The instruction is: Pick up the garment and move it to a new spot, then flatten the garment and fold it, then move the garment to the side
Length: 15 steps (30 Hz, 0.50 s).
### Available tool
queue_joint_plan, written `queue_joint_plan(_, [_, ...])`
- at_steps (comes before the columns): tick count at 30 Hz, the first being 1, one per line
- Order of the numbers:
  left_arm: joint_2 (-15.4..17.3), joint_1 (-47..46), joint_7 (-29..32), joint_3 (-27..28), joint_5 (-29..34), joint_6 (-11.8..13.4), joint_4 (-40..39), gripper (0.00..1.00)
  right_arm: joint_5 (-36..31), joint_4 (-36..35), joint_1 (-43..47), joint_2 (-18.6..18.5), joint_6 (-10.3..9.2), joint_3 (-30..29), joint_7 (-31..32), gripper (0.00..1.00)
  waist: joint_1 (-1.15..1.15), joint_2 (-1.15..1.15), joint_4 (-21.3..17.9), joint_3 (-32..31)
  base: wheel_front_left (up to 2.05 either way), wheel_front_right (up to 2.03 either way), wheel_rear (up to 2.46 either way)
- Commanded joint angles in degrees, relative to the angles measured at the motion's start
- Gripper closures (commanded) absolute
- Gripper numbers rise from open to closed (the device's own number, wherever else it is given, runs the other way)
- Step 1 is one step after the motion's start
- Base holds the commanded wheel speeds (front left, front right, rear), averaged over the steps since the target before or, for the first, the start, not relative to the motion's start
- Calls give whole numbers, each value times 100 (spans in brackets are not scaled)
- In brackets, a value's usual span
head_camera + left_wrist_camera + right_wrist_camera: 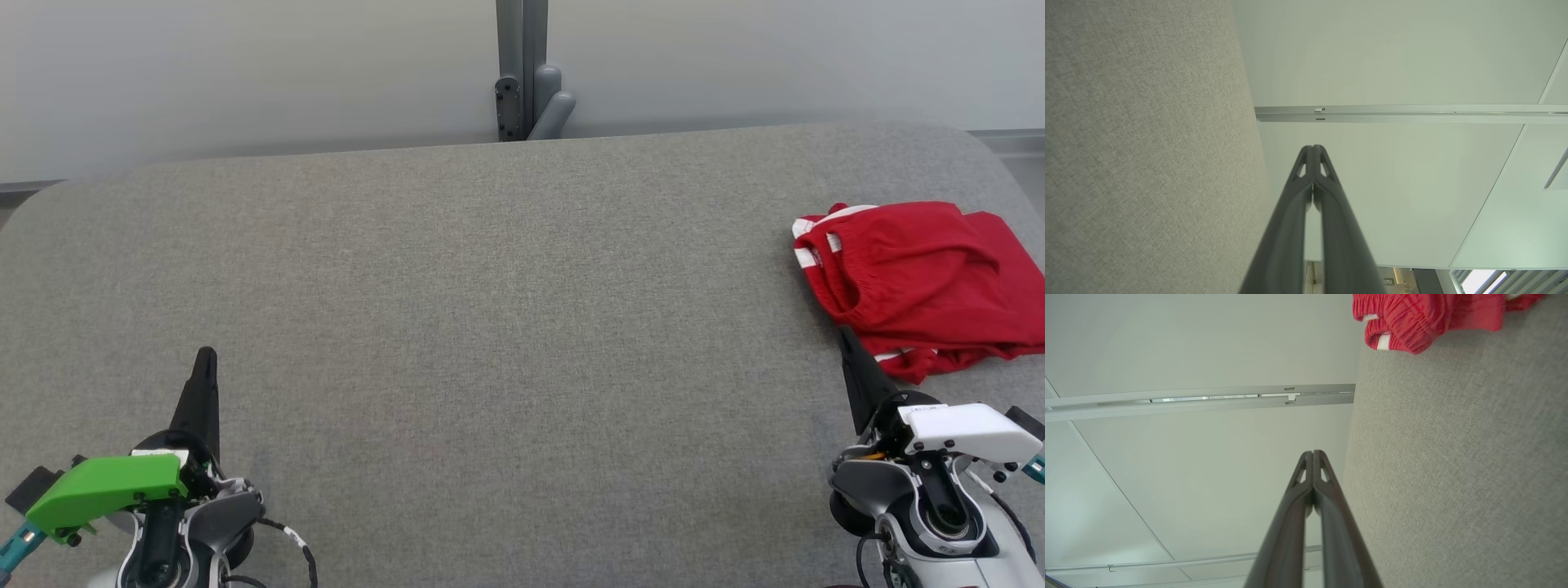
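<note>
Garment [914,278] is lying on the grey fabric table [506,327], which is stretching from left to right before a pale wall [245,65]. Red with white trim, it is sitting in a loosely folded heap at the right edge. At the near left, the left gripper [204,359] is pointing far, its dark fingers pressing together on nothing. At the near right, the right gripper [841,335] is doing likewise, tips pressing together, empty, close to the garment's near edge
</note>
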Motion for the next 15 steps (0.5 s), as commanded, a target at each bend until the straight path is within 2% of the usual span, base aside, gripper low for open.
queue_joint_plan(1, [34,-58,26,9,0,-4,-30,100,47,-28,9,-25,2,17,-25,100,0,0,0,0,0,0,0])
queue_joint_plan(15, [34,-58,26,8,0,-3,-31,100,115,-36,17,-92,2,94,-82,100,0,0,0,0,0,0,0])
